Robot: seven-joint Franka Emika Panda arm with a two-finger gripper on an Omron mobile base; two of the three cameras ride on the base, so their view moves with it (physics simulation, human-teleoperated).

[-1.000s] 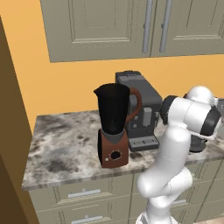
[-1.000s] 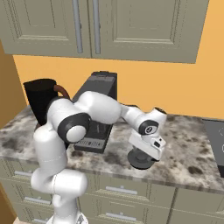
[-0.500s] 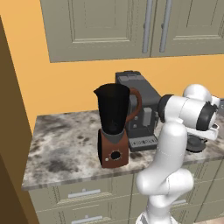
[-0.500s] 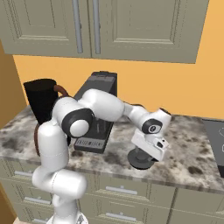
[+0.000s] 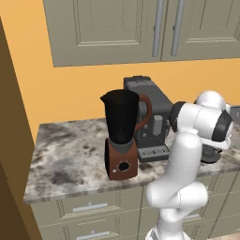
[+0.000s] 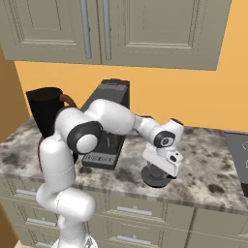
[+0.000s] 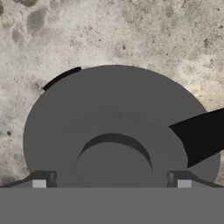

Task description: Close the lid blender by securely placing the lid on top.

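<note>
The blender point(image 5: 123, 136) stands open-topped at the left of the marbled bench point(image 5: 65, 159), just beside the dark coffee machine point(image 5: 150, 119). Well to the right, the lid point(image 6: 156, 177) lies flat on the bench. The pincer point(image 7: 111, 178) hangs right over it, its fingers point(image 7: 43, 178) apart on either side of the knob; whether they touch it I cannot tell.

- We see a matt, smooth, dark grey round lid point(image 7: 118, 127).
- We see a mottled grey stone-look counter point(image 7: 131, 35).
- We see a glossy black tapered blender jar point(image 5: 121, 117).
</note>
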